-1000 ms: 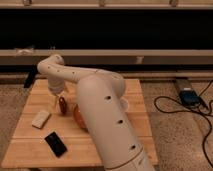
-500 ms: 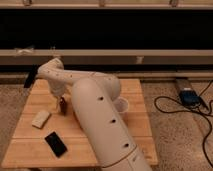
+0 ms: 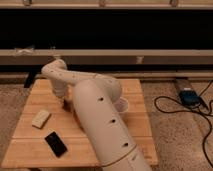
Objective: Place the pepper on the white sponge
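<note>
white sponge [image 3: 41, 118], a cream block, lies near jaws.

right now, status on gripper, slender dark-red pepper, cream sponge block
Gripper low over wooden table, left half. Pepper partly visible at the jaws. Cream sponge block bare, path to it open.

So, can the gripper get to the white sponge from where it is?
Probably yes. The gripper is down at the table close beside the white sponge, with only bare wood between them; the black slab lies off that path.
</note>
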You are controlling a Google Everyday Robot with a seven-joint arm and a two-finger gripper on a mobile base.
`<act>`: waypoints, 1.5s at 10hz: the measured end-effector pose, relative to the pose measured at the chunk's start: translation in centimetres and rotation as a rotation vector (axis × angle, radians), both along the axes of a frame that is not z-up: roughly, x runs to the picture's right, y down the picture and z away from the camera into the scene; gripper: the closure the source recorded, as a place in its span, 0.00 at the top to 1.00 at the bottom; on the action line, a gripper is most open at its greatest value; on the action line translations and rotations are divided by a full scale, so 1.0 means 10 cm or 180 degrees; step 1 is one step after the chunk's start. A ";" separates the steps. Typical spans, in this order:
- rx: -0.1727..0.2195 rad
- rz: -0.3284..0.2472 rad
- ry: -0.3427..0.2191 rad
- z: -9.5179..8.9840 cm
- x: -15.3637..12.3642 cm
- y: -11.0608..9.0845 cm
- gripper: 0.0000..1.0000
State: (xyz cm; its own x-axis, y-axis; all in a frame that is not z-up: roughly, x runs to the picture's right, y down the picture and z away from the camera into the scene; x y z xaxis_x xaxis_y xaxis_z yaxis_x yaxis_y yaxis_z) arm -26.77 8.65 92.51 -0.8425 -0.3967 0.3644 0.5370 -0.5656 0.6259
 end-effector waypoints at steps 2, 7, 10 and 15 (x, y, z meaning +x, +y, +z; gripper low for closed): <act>0.0031 -0.0020 -0.0103 -0.07 -0.04 -0.02 0.02; 0.0237 -0.0239 -0.0665 -0.72 -0.26 -0.17 0.00; 0.0283 -0.0562 -0.1110 -1.16 -0.54 -0.04 0.00; 0.0207 -0.1091 -0.1638 -1.42 -1.06 0.23 0.00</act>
